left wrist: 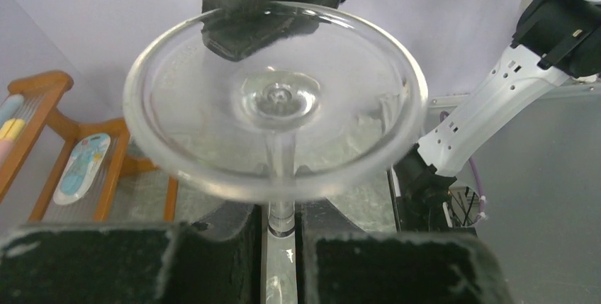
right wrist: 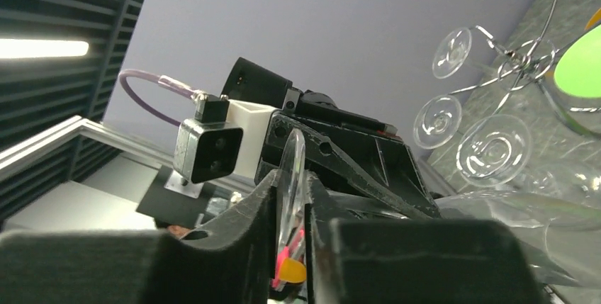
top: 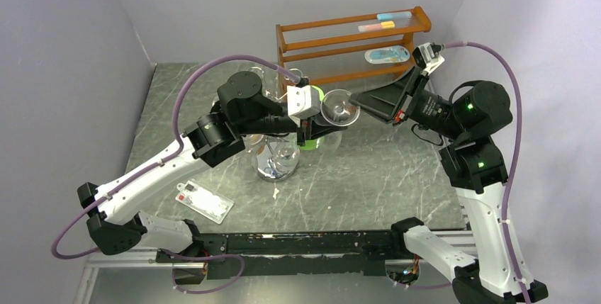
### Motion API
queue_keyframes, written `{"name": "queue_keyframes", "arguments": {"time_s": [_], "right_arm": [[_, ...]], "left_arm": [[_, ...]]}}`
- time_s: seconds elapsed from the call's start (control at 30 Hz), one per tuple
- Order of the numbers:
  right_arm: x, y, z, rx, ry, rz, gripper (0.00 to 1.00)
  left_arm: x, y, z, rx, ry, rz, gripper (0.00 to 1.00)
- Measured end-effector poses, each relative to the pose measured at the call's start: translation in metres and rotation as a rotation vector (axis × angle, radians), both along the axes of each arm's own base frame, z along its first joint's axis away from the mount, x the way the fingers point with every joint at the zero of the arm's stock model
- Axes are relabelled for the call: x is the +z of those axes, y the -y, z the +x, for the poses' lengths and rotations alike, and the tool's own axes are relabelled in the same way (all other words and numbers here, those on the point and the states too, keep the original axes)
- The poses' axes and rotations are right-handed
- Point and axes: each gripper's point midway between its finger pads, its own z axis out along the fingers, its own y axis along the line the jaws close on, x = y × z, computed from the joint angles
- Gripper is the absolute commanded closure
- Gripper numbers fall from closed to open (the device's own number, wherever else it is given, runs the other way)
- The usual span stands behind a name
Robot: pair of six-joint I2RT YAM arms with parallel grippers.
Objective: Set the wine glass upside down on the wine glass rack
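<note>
The clear wine glass (top: 339,108) is held in the air between both arms, its round foot facing the left wrist camera (left wrist: 276,98). My left gripper (top: 310,134) is shut on the stem (left wrist: 282,229). My right gripper (top: 359,108) is shut on the rim of the foot, which shows edge-on between its fingers (right wrist: 290,190). The chrome wine glass rack (top: 273,159) stands under my left arm. Its curled arms (right wrist: 521,63) hold other glasses (right wrist: 494,149) hanging upside down.
The brown wooden two-tier shelf (top: 351,42) stands at the back wall with a white and blue item (top: 386,54) on it. A green object (top: 312,141) is by the rack. A flat white packet (top: 204,200) lies at the front left.
</note>
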Motion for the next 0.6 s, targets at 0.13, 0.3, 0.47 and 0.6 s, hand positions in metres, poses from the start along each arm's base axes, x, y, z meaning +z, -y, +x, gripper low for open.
{"name": "queue_keyframes", "arguments": {"time_s": [0.13,0.3,0.47,0.6], "right_arm": [[-0.004,-0.001,-0.004,0.028,-0.047,0.014,1.00],[-0.001,0.000,-0.005,0.021,-0.067,0.033,1.00],[0.003,0.003,-0.009,0.012,-0.078,0.054,1.00],[0.006,0.007,-0.008,-0.028,-0.086,0.076,1.00]], "left_arm": [[0.002,0.002,0.000,-0.005,0.010,-0.008,0.95],[0.007,0.000,-0.001,-0.007,0.022,-0.042,0.76],[0.013,-0.007,-0.006,-0.006,0.026,-0.097,0.67],[0.017,-0.013,-0.011,-0.011,0.025,-0.137,0.71]]}}
